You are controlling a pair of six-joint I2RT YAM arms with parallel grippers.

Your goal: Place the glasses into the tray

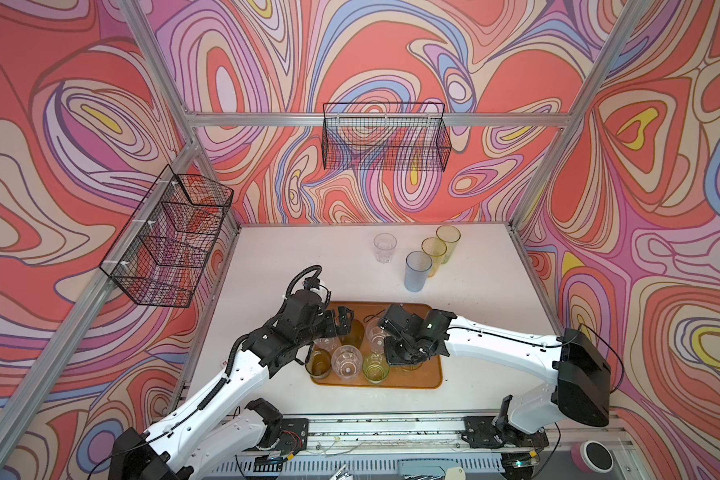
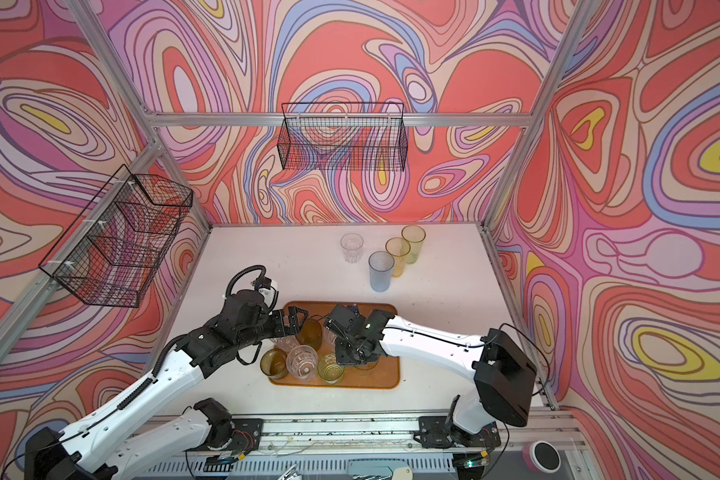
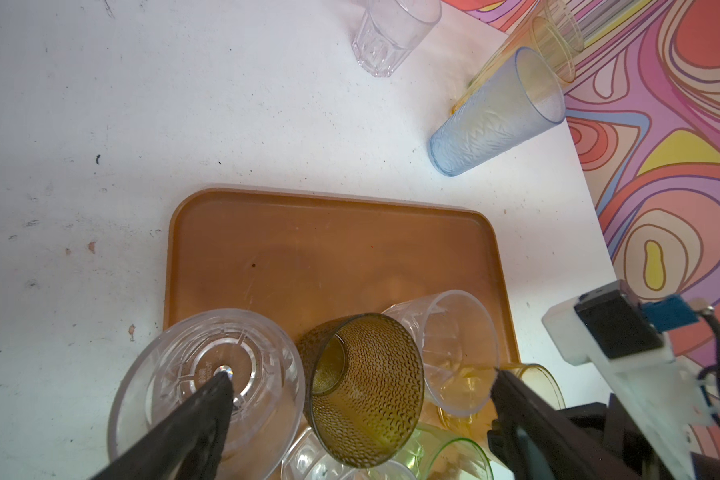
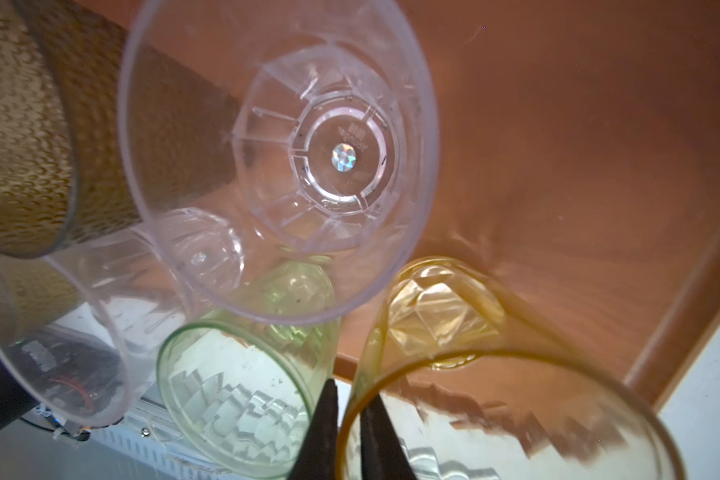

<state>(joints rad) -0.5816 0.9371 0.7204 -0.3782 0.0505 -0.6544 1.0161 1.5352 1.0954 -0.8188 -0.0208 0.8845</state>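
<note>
On the white table we see the flat orange-brown rectangular tray, its long axis running left to right in both top views. Seven see-through tumblers stand on it, mouths up. A tall pale blue tumbler, a tall yellow tumbler, a tall olive-green tumbler and a short clear tumbler stand upright on the table beyond it. The left gripper hangs over the tray, jaws spread wide and empty, while the right gripper pinches the rim of the short yellow faceted tumbler on the tray.

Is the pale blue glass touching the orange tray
Apart. The left wrist view shows bare white table between the pale blue glass and the tray.
</note>
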